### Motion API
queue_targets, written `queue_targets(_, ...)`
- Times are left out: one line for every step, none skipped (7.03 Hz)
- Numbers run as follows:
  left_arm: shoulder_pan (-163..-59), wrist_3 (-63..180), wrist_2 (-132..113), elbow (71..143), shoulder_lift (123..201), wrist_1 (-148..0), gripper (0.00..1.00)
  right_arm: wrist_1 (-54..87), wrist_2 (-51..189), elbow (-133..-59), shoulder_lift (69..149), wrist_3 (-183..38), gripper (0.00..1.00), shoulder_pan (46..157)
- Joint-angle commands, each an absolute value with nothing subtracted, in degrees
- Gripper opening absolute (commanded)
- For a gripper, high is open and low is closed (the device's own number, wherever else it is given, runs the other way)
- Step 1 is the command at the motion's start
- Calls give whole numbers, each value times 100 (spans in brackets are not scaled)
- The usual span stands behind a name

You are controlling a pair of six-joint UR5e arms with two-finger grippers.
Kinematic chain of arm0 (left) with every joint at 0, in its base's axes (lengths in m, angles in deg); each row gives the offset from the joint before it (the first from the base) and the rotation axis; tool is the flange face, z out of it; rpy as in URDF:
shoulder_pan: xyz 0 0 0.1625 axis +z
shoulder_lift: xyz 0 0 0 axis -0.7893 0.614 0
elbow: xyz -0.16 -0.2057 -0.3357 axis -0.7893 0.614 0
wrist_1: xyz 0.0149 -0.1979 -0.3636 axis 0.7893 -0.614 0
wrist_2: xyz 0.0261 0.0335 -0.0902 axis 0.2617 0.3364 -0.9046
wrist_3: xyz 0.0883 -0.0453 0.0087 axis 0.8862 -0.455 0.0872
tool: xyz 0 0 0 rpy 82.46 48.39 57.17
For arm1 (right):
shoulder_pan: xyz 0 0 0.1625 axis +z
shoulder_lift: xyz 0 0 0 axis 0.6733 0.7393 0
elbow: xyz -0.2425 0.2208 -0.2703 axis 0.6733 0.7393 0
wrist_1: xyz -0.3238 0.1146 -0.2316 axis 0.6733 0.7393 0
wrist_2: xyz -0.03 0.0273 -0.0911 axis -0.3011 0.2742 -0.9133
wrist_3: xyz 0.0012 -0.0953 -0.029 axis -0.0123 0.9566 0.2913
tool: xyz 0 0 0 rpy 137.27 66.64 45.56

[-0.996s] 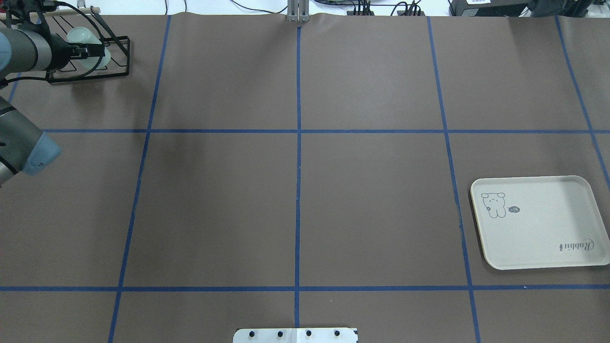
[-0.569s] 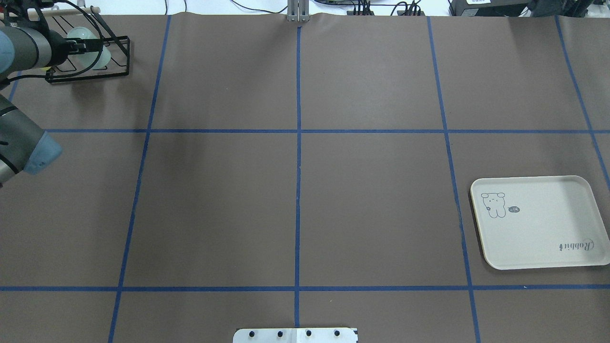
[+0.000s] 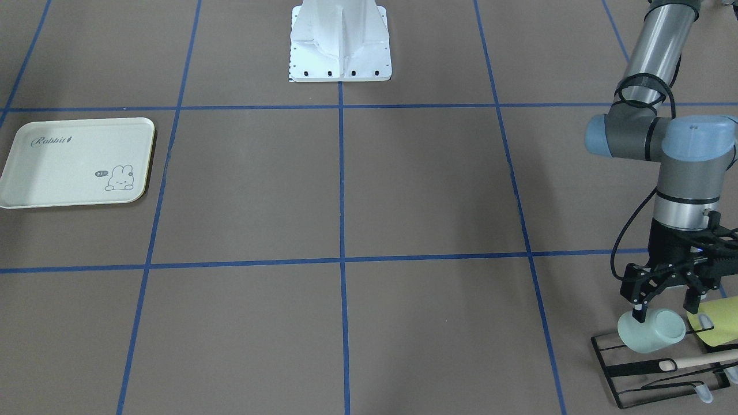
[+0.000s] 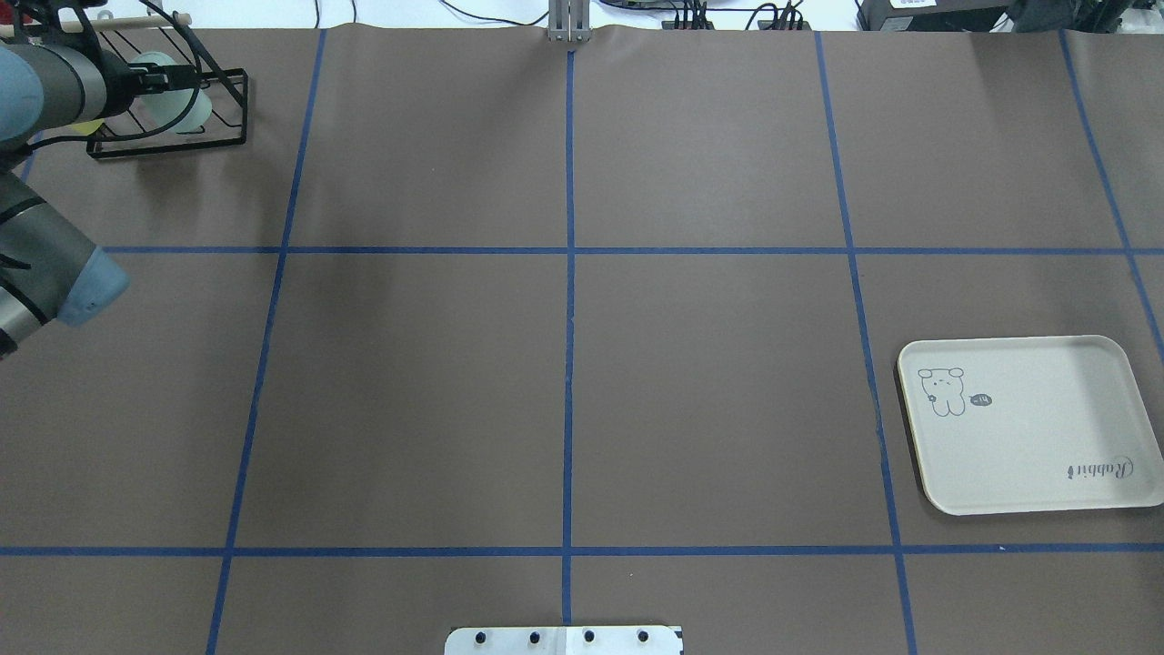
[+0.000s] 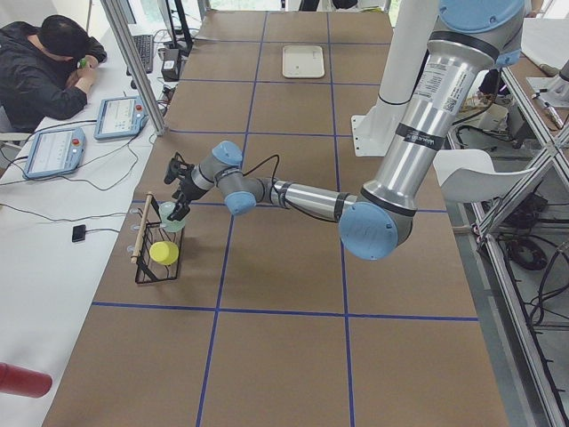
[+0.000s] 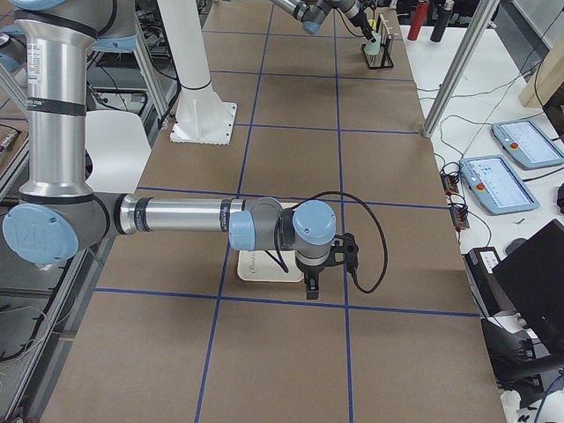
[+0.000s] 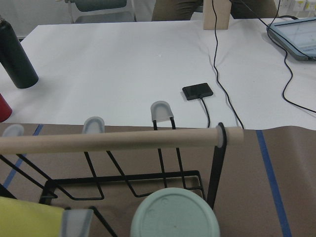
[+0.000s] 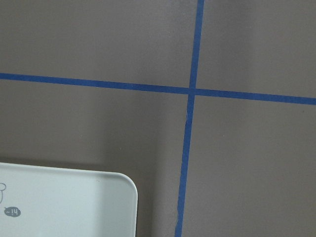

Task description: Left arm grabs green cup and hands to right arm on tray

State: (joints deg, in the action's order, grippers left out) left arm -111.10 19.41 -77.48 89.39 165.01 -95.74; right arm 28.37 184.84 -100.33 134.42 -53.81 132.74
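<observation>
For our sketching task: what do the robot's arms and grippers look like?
Left arm and right arm: silver-grey tubes, light-blue joint caps, a looping black cable each. Both grippers are black and two-fingered; the left gripper has a white fingertip pad, the right gripper none visible.

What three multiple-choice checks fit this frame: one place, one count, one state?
1. Where is the green cup?
A. mid-table
B. on the black wire rack
C. beside the robot's base

2. How many cups are on the rack?
A. one
B. two
C. four

3. The tray is:
A. bare
B. stacked with cups
C. upside down

Answers:
1 B: the cup sits tilted on the rack at the table's corner.
2 B: the green one and a yellow cup.
3 A: only its rabbit print shows.
</observation>
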Motion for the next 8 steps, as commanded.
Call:
queue_targets(-11109,1943,-7732,8745,16625,-9576,99,2836,18479,-10033,13442,-5381,100,13268)
queue_targets(-11109,1943,-7732,8726,16634,-9568,99,2845,18470,-10025,13442,-5381,100,13276)
queue_targets(-11109,1943,-7732,8700,16660,-9568,97,2845,18470,-10025,13442,-5381,100,13268)
queue_targets(-11109,1943,-7741,8665,16669,-9576,94,2837,18479,-10025,13442,-5381,100,13276)
queue_targets(-11109,1935,-7741,8665,16669,-9576,92,2836,18479,-10025,13442,-5381,100,13268)
queue_targets(-11109,1934,-7741,8656,16669,-9568,91,2836,18479,-10025,13451,-5381,100,13276)
queue_targets(-11101,1934,-7741,8656,16678,-9568,91,2836,18479,-10025,13451,-5381,100,13276)
queue_targets(-11101,1934,-7741,8647,16687,-9568,91,2836,18470,-10025,13451,-5381,100,13276)
